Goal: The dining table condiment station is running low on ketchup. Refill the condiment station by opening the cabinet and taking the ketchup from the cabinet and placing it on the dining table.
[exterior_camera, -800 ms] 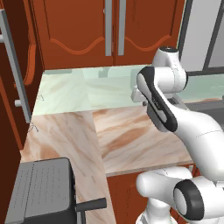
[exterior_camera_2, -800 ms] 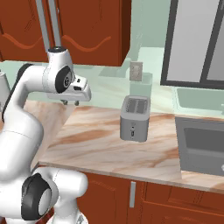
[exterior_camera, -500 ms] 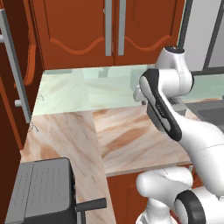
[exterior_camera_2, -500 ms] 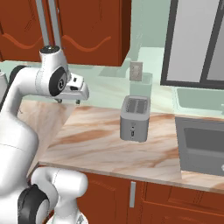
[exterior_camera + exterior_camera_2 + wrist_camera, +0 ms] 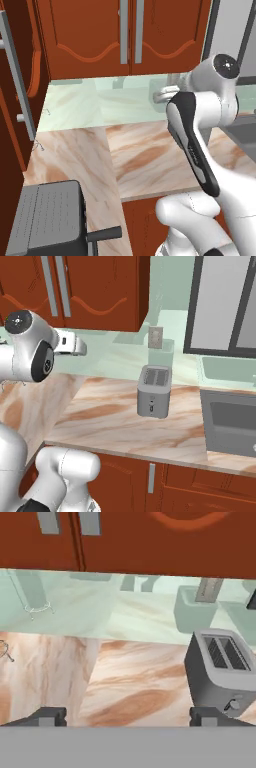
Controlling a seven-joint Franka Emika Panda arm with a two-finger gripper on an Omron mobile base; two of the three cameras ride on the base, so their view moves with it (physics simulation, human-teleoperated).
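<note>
A white robot arm reaches over a marble-topped kitchen desk (image 5: 145, 160) toward a reddish-brown wall cabinet (image 5: 90, 35). The cabinet hangs above the desk, both doors closed, with two long silver bar handles (image 5: 129, 31) side by side at the centre seam. The claw (image 5: 127, 714) points at the pale green backsplash (image 5: 95, 102) below the cabinet; its two dark fingertips (image 5: 47, 716) stand wide apart, holding nothing. A grey two-slot toaster (image 5: 154, 390) sits on the desk to the right of the claw, near the wall. Farther right, a dark sink (image 5: 232, 423) is set into the desk beneath a window (image 5: 225, 303). A grey appliance (image 5: 47, 220) rests on the desk's near left corner.
</note>
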